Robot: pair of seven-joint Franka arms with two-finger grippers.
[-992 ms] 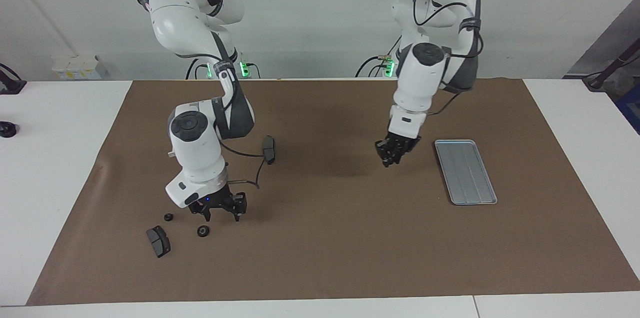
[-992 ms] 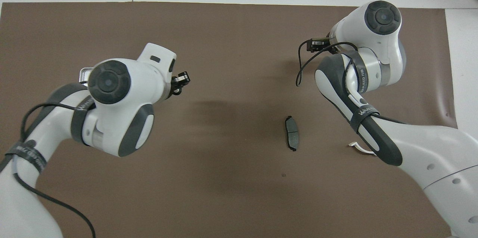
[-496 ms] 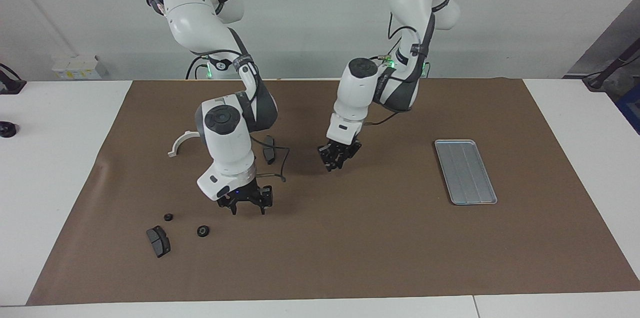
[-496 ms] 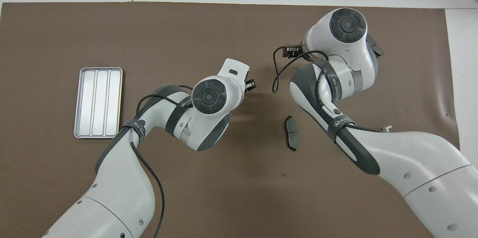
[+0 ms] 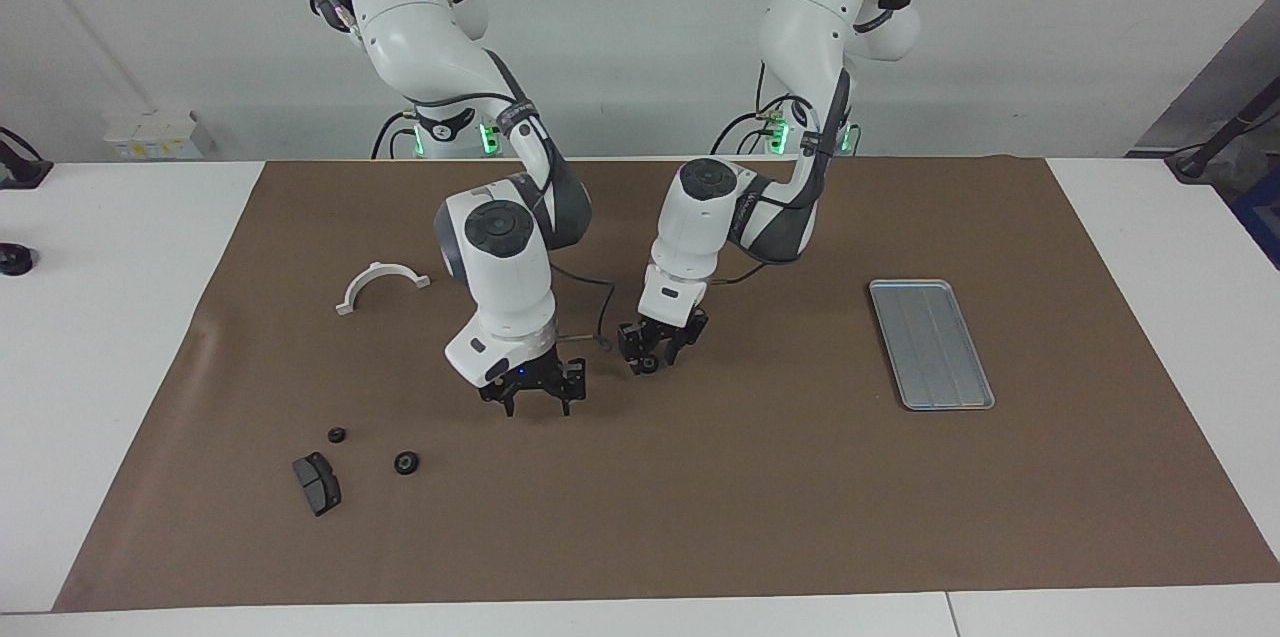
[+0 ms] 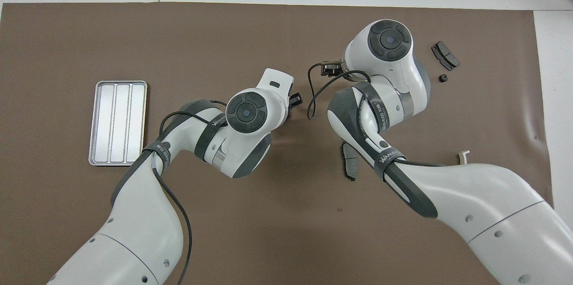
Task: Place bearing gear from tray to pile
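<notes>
Starting at the right arm's end of the table: the pile (image 5: 405, 463) is really just two little black ring gears lying on the brown mat (image 5: 700, 517), a bit apart from each other. A dark grey brake pad (image 5: 316, 483) lies just beside them. A white half-ring (image 5: 381, 283) sits nearer to the robots than those.

Next comes the right gripper (image 5: 533, 397), hanging low over bare mat around the middle of the table. Its fingers are spread apart with nothing between them. From above, a second brake pad (image 6: 350, 164) peeks out from under that arm.

Right next to it is the left gripper (image 5: 655, 349), which has reached in from its own end and is also over the middle of the mat. There's a small dark round thing right at its fingertips, pretty sure that's the bearing gear (image 5: 648, 365). The fingers are apart and still opening, but honestly I can't tell whether it's touching the mat.

Last, toward the left arm's end, the silver ridged tray (image 5: 930, 344) lies flat on the mat, well apart from both grippers.
</notes>
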